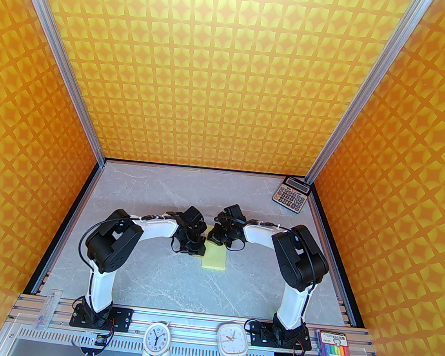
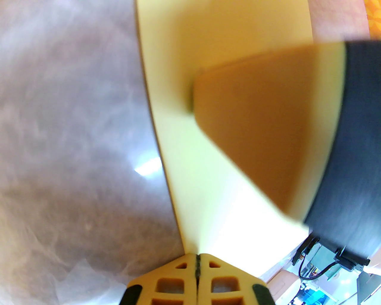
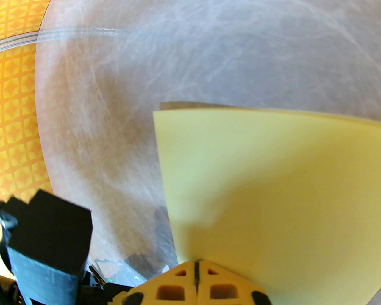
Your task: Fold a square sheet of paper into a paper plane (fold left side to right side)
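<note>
- Top external view: the square sheet of paper [image 1: 216, 260] lies on the table [image 1: 148, 280] as a narrow strip, with both arms bent over its far end
- Left wrist view: the left gripper [image 2: 198, 259], jaws pressed together with nothing between them, touches its tips to the sheet beside a long straight edge
- Right wrist view: the right gripper [image 3: 196, 265], likewise closed and empty, bears on the paper; a second layer peeks out along the far edge
- Judged progress: the left-to-right half fold looks laid and under creasing; the nose and wing folds of the paper plane remain
</note>
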You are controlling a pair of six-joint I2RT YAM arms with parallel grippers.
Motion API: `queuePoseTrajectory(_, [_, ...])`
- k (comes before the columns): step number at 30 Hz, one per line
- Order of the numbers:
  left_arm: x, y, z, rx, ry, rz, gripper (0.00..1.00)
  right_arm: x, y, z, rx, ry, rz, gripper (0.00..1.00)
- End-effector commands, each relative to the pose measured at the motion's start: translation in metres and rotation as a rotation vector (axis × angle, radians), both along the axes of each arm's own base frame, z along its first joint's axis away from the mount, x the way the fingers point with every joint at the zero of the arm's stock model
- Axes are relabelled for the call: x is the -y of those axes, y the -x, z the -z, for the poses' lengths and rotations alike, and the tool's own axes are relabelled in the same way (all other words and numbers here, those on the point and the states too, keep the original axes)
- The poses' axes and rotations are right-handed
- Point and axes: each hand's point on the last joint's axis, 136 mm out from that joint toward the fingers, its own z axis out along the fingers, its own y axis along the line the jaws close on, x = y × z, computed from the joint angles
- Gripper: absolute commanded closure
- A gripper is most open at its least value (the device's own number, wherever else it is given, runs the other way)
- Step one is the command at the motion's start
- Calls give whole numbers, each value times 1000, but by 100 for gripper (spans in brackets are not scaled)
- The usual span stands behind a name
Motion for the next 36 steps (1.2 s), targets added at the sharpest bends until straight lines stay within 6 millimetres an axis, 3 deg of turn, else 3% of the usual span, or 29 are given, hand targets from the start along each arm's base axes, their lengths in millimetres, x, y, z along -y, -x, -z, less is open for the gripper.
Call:
queuePoseTrajectory(1, [-2,24,7,-43,-39,6,96,14,-5,26,-14,108,42,100])
queuePoseTrajectory(22, [3,93,23,-65,-146,153,93,20,-4,31,-15,145,44,100])
queuePoseTrajectory(26, [4,101,17,-57,-147,178,90,21,-4,31,-14,149,43,100])
queuePoseTrajectory(32, [10,96,-6,-18,-110,182,87,19,-5,27,-9,136,41,100])
queuePoseTrajectory(36, [12,70,-32,28,-60,127,88,15,-9,12,19,113,33,100])
